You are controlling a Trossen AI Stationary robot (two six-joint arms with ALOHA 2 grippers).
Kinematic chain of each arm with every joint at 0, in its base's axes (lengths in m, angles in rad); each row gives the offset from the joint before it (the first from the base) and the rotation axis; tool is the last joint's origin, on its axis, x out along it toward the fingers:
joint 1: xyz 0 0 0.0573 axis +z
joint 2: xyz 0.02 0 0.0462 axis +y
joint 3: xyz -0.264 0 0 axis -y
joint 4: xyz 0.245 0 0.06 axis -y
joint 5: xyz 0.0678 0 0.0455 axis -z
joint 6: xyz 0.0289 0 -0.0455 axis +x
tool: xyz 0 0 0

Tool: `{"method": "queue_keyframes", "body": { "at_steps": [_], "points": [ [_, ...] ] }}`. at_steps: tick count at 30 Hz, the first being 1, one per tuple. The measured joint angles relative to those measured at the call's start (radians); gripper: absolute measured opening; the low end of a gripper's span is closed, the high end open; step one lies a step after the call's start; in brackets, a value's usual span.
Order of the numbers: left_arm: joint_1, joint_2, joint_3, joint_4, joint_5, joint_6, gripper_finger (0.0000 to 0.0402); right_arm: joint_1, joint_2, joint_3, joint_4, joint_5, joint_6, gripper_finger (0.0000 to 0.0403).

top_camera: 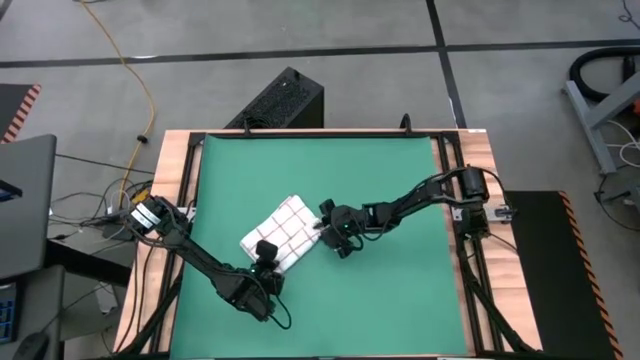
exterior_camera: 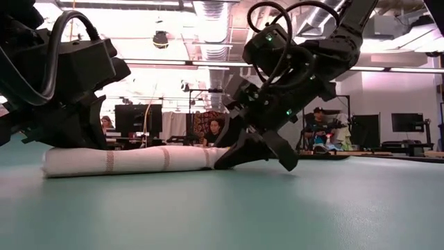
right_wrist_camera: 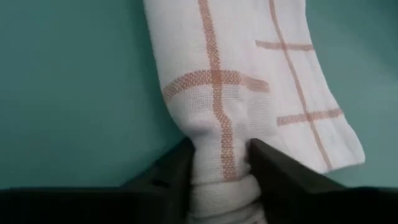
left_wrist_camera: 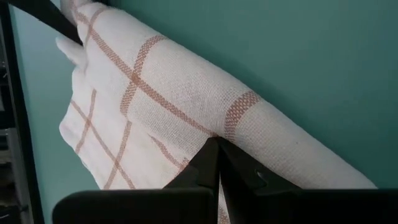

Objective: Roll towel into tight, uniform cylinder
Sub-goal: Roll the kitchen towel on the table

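Right hand (right_wrist_camera: 221, 165) pinching towel (right_wrist_camera: 236, 68) end.

Looks like a robotics lab: exposed ceiling ducts (exterior_camera: 208, 31), monitors (exterior_camera: 132, 119) on far desks, people seated (exterior_camera: 215, 130), concrete floor (top_camera: 330, 40).

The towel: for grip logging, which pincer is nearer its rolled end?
Right. The right pincer straddles the rolled end of the towel; the left pincer presses shut against its long side.

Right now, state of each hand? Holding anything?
Left hand: shut, fingers together at the edge of the towel; whether it pinches cloth cannot be told.
Right hand: fingers around the towel's rolled end, gripping it.
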Motion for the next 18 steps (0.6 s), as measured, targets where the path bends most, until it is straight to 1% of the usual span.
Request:
{"method": "queue_keyframes", "body": {
  "at_steps": [4, 5, 8, 13, 18],
  "points": [
    [0.0, 0.0, 0.0, -0.001, -0.001, 0.0, 0.0, 0.002, -0.01, 0.002, -0.006, 0.046, 0.063, 0.0072],
    [0.0, 0.0, -0.001, -0.002, -0.001, 0.0, 0.0, 0.004, -0.015, 0.002, -0.019, 0.05, 0.078, 0.0053],
    [-0.008, 0.002, -0.002, -0.002, -0.013, 0.0, 0.0, 0.019, -0.045, 0.003, -0.069, 0.064, 0.14, 0.0048],
    [-0.022, 0.003, -0.003, 0.007, -0.051, 0.003, 0.0, 0.066, -0.114, 0.001, -0.202, 0.072, 0.317, 0.0048],
    [-0.025, 0.003, -0.003, 0.099, -0.064, 0.024, 0.0, 0.158, -0.186, -0.005, -0.344, 0.071, 0.53, 0.0048]
  ]
}}
